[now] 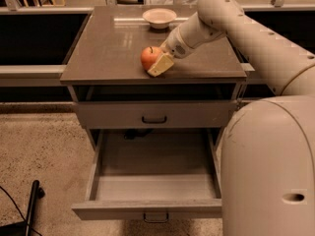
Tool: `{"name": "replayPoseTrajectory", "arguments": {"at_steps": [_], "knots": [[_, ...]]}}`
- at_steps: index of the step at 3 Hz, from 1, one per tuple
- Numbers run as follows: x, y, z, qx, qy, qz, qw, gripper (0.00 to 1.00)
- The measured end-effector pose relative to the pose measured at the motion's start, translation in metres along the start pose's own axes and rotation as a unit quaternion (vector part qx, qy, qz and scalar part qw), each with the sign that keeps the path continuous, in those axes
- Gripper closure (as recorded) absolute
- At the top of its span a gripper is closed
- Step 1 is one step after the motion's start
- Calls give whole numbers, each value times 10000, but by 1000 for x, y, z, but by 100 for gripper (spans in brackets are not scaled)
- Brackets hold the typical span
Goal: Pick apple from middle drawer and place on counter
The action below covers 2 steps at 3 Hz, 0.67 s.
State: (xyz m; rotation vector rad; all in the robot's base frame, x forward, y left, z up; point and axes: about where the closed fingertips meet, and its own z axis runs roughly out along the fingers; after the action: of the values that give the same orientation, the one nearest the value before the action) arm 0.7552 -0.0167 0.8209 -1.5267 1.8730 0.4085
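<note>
The red-orange apple sits on the grey-brown counter, near its front edge and a little right of the middle. My gripper reaches in from the right and is opening at the apple; one pale fingertip shows at the apple's front right, the other is hidden behind it. The middle drawer is pulled fully out below, and its plain grey inside holds nothing.
A pale shallow bowl stands at the back of the counter. The top drawer is closed. My large white arm fills the right side of the view. A dark pole lies on the speckled floor at the lower left.
</note>
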Motion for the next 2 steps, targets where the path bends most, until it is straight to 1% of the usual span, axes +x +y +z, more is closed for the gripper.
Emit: {"name": "replayPoseTrajectory", "arguments": {"at_steps": [2], "knots": [[0,0,0,-1,0,0,10000,12]]}}
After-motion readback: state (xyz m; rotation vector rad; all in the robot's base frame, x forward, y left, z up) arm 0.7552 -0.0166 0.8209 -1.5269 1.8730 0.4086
